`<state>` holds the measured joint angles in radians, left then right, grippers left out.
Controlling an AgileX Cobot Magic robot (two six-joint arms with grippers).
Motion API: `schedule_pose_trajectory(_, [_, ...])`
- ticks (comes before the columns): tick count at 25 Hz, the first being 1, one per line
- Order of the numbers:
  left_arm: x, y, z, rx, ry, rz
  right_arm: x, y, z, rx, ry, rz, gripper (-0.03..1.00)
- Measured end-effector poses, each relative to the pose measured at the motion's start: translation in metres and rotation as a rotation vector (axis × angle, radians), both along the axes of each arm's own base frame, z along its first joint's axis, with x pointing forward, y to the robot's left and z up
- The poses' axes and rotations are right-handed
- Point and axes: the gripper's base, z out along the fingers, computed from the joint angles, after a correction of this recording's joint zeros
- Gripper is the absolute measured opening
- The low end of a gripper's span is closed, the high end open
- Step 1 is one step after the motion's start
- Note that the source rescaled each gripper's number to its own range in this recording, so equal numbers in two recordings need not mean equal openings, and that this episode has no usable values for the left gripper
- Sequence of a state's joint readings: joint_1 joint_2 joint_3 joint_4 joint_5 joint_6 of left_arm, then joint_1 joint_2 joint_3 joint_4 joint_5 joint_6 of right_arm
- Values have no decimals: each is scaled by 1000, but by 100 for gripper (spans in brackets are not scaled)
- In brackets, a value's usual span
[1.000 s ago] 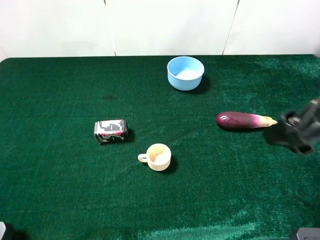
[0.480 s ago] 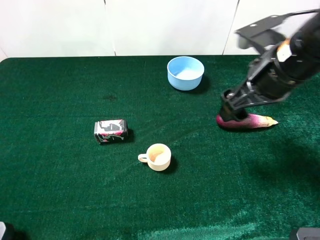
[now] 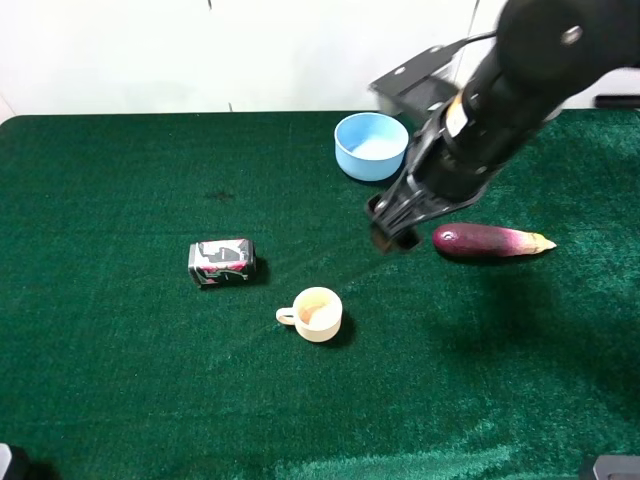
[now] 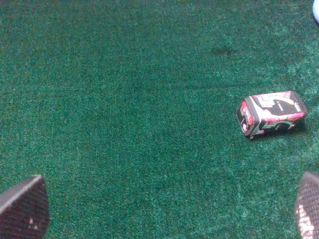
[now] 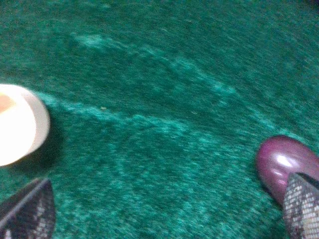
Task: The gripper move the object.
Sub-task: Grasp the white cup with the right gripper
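A small cream mug [image 3: 315, 313] with a little side handle stands upright on the green cloth near the middle; its rim shows in the right wrist view [image 5: 20, 129]. My right gripper [image 3: 392, 228], on a bulky black arm with an orange mark, hangs in the air to the right of and beyond the mug, apart from it. Its fingertips [image 5: 301, 209] stand wide apart with nothing between them. My left gripper is out of the high view; in the left wrist view its fingertips [image 4: 22, 206] are spread wide over bare cloth.
A purple eggplant [image 3: 490, 241] lies just right of the right gripper [image 5: 284, 164]. A light blue bowl [image 3: 371, 146] stands at the back. A small printed carton [image 3: 222, 261] lies on its side left of the mug [image 4: 271, 112]. A white wall borders the far edge.
The right arm swung in from the right edge, passed over the eggplant, and now hangs left of it, nearer the mug. The mug, bowl, carton and eggplant have not moved.
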<state>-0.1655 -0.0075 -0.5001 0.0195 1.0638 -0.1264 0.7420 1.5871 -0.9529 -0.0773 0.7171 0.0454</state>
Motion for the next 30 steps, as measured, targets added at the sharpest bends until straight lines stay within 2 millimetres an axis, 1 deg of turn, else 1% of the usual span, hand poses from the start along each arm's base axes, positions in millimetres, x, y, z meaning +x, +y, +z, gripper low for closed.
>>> schedule_pose_trajectory(5, [0,0,0,0,0,0,-9,22,-18,-15,18,75,100])
schedule_pose_trajectory(12, [0,0,0,0,0,0,-9,43,-40,-43,42,125,100])
schedule_pose_trajectory(24, [0,0,0,0,0,0,-1,51,-79,-75,60,143,100])
schedule_pose_trajectory(30, [0,0,0,0,0,0,1,54,-92,-76,66,143,100])
